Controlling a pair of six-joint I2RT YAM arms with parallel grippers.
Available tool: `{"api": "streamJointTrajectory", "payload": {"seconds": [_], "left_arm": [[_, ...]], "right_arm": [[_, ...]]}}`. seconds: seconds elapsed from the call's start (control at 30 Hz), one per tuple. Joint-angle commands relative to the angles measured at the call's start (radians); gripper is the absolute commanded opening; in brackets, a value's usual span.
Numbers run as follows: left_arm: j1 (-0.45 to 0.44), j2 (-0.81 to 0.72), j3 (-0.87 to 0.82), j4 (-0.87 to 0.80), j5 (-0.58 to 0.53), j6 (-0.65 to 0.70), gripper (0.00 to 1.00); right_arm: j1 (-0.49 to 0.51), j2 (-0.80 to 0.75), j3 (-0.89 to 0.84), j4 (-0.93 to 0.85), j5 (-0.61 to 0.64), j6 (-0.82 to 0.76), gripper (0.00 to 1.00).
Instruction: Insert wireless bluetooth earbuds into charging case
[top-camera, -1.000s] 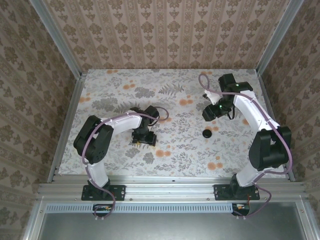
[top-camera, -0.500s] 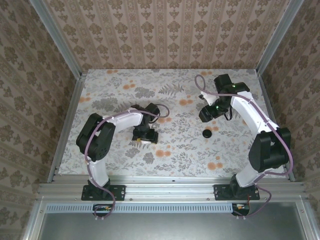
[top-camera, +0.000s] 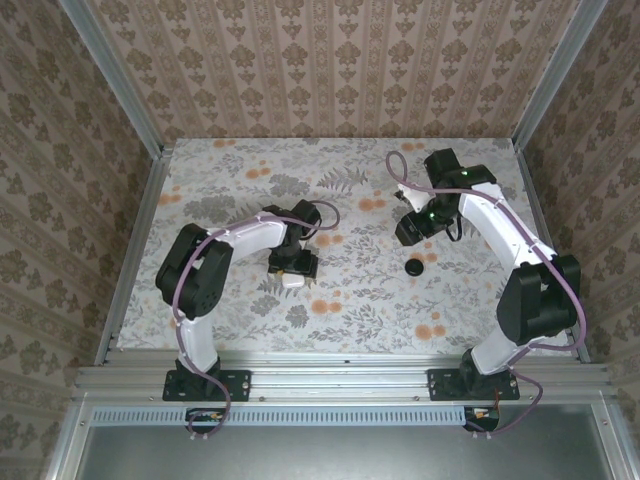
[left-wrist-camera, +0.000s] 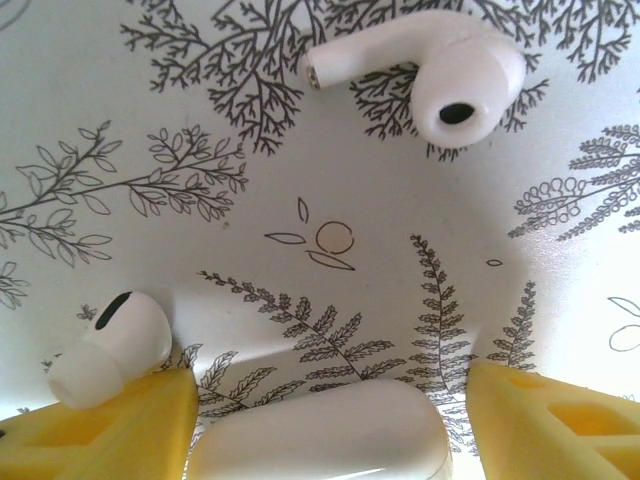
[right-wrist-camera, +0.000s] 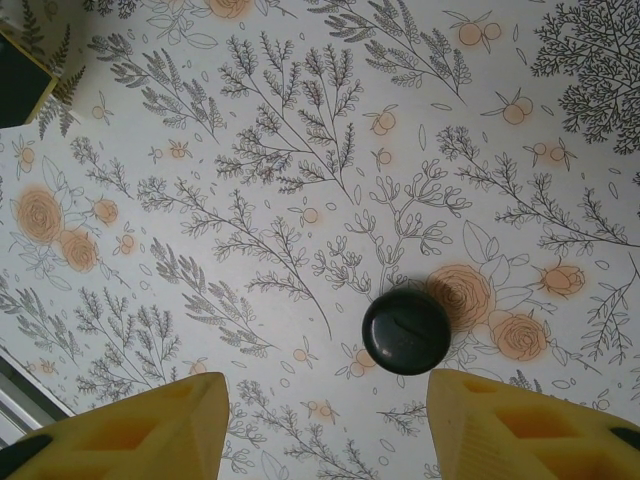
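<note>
- Charging case: white glossy pebble, flat on the floral table, at 6 o'clock in the left wrist view. Lid looked down; the seam was out of frame, so not certain.
- First earbud: white, not black, on its side with the stem pointing to 9 o'clock. It lay at about 1 o'clock from the case, well apart.
- Second earbud: white, at about 10 o'clock from the case, near it and resting against the top of the left-hand yellow finger.
- Left gripper: jaws spread and straddling the case, one finger at its 9 o'clock and one at its 3 o'clock. A sliver of table showed on the 3 o'clock side; contact on the other side could not be told. Nothing pinched.
- Seen from above, the case sat just at 6 o'clock of the left gripper.
- Right gripper: jaws spread and empty, hovering over the table. A dark round object lay below, just toward 12 o'clock of the gap.
- Step, as judged: securing the case; neither earbud seated yet.
- Next move would call for closing squarely on the case's sides without nudging the second earbud, then opening the lid before any pickup.
</note>
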Motion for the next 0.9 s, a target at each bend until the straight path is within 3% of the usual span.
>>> {"api": "streamJointTrajectory", "payload": {"seconds": [0.0, 0.33, 0.7, 0.87], "left_arm": [[0.0, 0.005, -0.024, -0.036, 0.001, 0.0, 0.73], [-0.016, -0.03, -0.058, -0.041, -0.005, -0.008, 0.58], [-0.048, -0.138, -0.077, -0.076, -0.052, -0.003, 0.59], [-0.068, -0.185, -0.081, -0.035, -0.05, 0.059, 0.58]], "right_arm": [[0.007, -0.035, 0.022, -0.011, 0.008, 0.022, 0.56], [0.021, -0.04, 0.037, -0.012, 0.014, 0.026, 0.56], [0.023, -0.087, -0.012, 0.072, -0.061, 0.071, 0.55], [0.023, -0.114, -0.095, 0.174, -0.179, 0.166, 0.56]]}}
